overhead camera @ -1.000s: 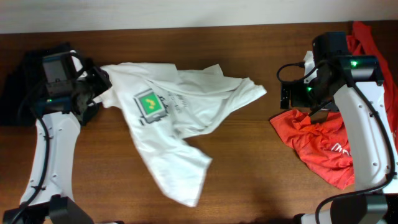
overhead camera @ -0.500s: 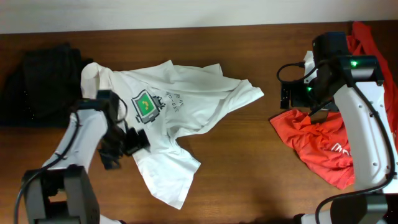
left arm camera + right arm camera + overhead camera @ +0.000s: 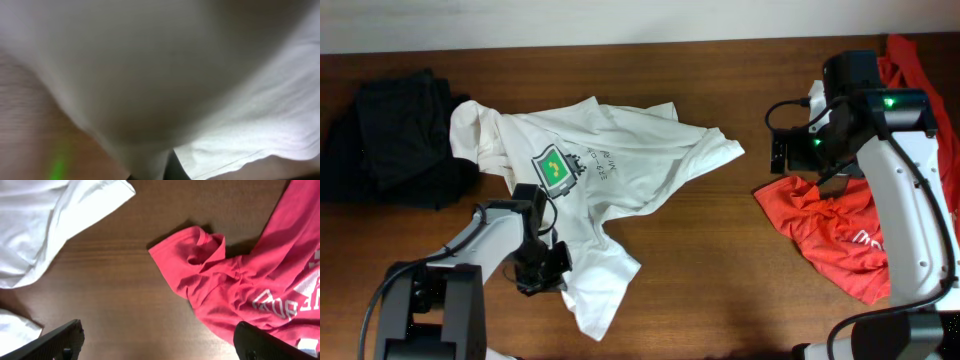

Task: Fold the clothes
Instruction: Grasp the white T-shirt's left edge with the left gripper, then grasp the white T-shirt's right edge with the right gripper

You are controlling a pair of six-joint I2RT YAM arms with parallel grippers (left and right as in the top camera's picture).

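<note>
Left gripper (image 3: 545,268) sits low in the lower left of the overhead frame, fingers closed on the left edge of the white T-shirt (image 3: 620,170), at its lower flap. Left wrist view is filled with blurred white fabric right against the lens, tapering down toward the fingers at the bottom centre; wood shows at the lower left.

White T-shirt lies crumpled and unfolded on the wooden table (image 3: 700,270), spread from centre-left to centre. One flap hangs toward the bottom edge and a sleeve points right. Green-and-grey pixel print (image 3: 556,168) faces up, with small dark text just right of it.

Red T-shirt (image 3: 830,225) is bunched at the right side, well apart from the white one and partly under the right arm. White lettering (image 3: 865,238) shows on its lower part. More red cloth runs to the upper right corner.

Right gripper (image 3: 780,152) hovers over bare wood between the two shirts, fingers spread wide and holding nothing. Right wrist view has both dark fingertips (image 3: 65,340) at the bottom corners, the red shirt at right, white cloth at upper left.

Dark clothes (image 3: 390,140) are piled at the upper left, touching the white shirt's left sleeve.
</note>
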